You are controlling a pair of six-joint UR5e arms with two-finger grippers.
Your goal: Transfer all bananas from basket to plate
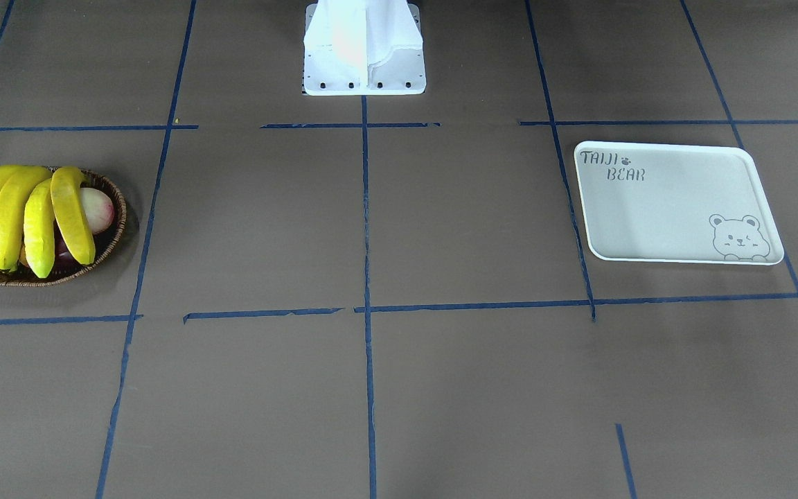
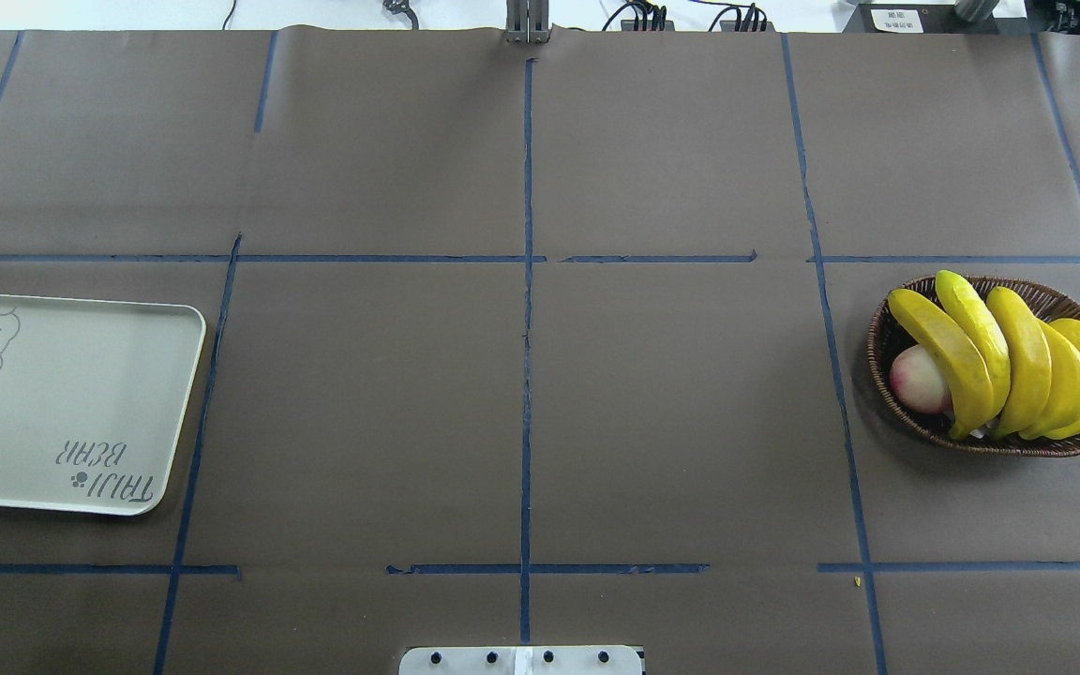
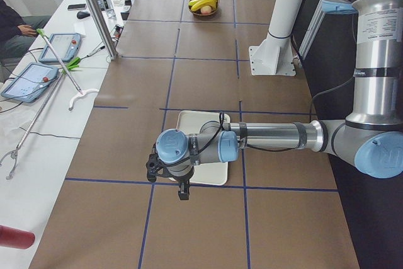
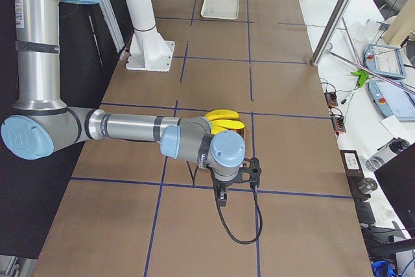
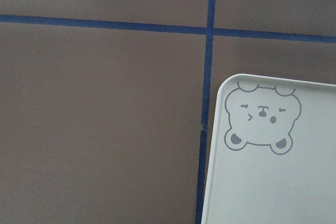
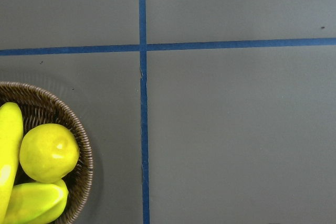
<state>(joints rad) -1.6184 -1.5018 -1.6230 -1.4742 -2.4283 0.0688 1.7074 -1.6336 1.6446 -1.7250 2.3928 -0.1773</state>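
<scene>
Several yellow bananas [image 1: 25,215] lie side by side across the brown wicker basket [image 1: 113,239] at the table's right end, also seen from overhead as bananas [image 2: 999,352] in the basket [image 2: 882,323]. The white plate [image 2: 62,394] with the bear print lies bare at the left end. My left gripper [image 3: 169,181] hangs high over the plate's outer corner [image 5: 273,182]; my right gripper [image 4: 237,183] hangs high beside the basket rim [image 6: 84,150]. Both show only in the side views, so I cannot tell whether they are open or shut.
A pink-white round fruit [image 1: 98,208] and a round yellow fruit [image 6: 48,152] share the basket. The white robot base [image 1: 364,62] stands at the table's middle back. Tablets, tools and cables lie on the side bench [image 3: 44,74], where a seated person's arm rests.
</scene>
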